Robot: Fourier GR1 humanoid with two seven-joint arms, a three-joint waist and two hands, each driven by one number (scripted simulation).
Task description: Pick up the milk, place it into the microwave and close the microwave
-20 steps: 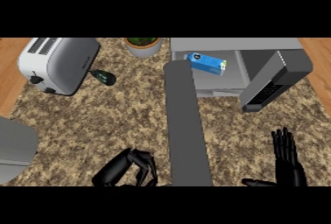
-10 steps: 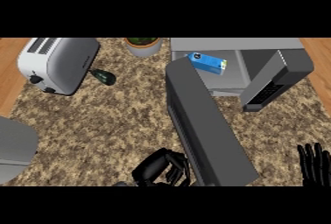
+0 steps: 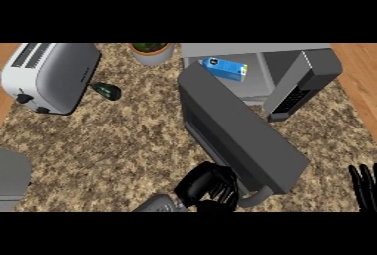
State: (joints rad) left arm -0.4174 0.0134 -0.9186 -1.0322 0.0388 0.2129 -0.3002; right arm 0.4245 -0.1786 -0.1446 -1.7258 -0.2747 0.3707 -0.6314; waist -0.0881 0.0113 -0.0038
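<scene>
The left hand (image 3: pixel 208 187) curled at the microwave door (image 3: pixel 239 133), holding nothing visible; milk (image 3: pixel 225 67) sat inside the microwave (image 3: pixel 294 74). The right hand (image 3: pixel 364 185) rested open. Toaster (image 3: pixel 50 75) and plant pot (image 3: pixel 151 52) stood aside.

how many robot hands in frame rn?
2. The left hand is at the bottom centre, fingers curled against the underside of the microwave door. The right hand shows only as straight fingers at the lower right edge.

microwave door (image 3: pixel 239 134) swung further closed, left hand (image 3: pixel 206 187) pushing
</scene>
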